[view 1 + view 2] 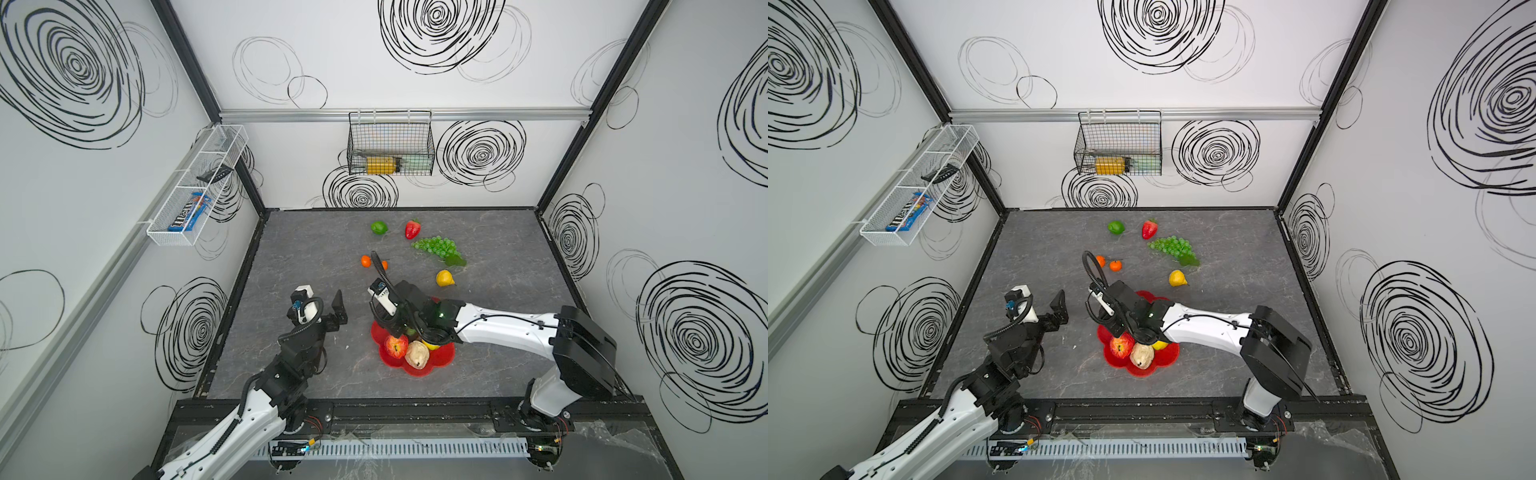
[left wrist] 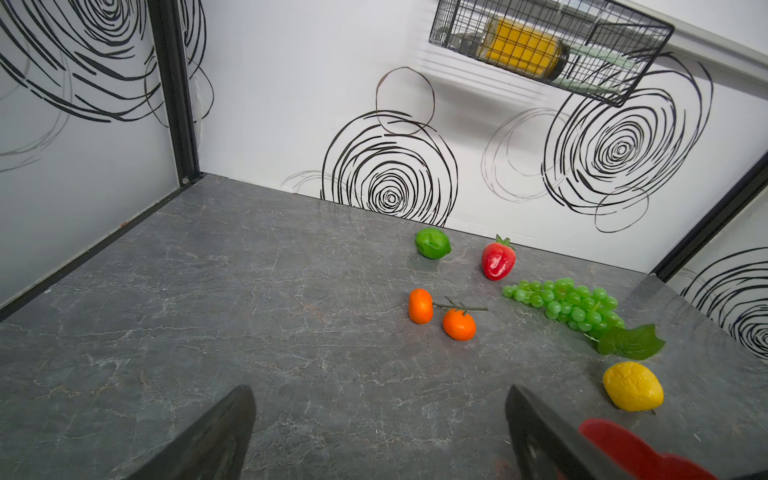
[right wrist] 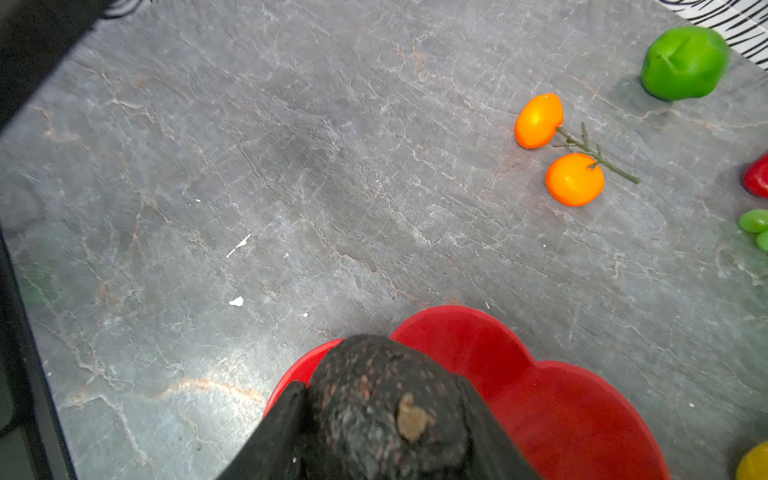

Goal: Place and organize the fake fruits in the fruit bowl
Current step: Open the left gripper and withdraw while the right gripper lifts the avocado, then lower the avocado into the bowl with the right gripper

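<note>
The grey marble-patterned tabletop [image 1: 353,386] carries the shallow glossy red plastic bowl with a scalloped rim [image 1: 442,357] near its front centre. A red plastic apple [image 1: 395,345], a beige lumpy piece [image 1: 417,354] and a yellow fruit [image 1: 430,345] sit inside it.

The soft green plastic grape bunch [image 2: 569,305] lies towards the rear. We judge it floppy and best taken across its thick middle, not by the leaf.

The right gripper [image 3: 386,415] is clamped on a dark pebbled avocado [image 3: 374,374] above the bowl's edge. Its textured skin looks secure against slip.

The left gripper [image 2: 378,411] stands wide apart and empty over bare table.

The loose yellow lemon [image 2: 632,386], the red strawberry [image 2: 498,259] and the green lime [image 2: 432,243] appear light, rigid and slick. We advise gripping each across its widest girth.

The two small oranges on a twig [image 2: 459,324] lie well apart from the bowl. We would pinch one fruit, not the thin stem.
</note>
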Controlling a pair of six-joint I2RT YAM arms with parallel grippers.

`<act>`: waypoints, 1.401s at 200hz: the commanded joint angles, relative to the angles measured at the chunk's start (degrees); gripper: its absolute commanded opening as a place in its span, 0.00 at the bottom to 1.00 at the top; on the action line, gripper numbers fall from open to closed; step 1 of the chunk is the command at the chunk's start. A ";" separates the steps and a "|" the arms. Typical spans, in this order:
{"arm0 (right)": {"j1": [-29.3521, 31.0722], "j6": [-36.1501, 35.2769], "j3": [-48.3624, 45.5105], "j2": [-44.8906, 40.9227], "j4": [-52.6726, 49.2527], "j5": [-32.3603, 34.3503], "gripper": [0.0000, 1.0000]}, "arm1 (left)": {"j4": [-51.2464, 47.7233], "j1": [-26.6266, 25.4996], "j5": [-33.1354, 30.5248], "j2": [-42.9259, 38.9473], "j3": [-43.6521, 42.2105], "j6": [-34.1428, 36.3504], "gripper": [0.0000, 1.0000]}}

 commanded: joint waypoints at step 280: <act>6.38 -5.98 5.67 6.77 -8.24 9.07 0.55 | 0.91 0.42 -2.37 0.99 -0.32 -0.71 0.99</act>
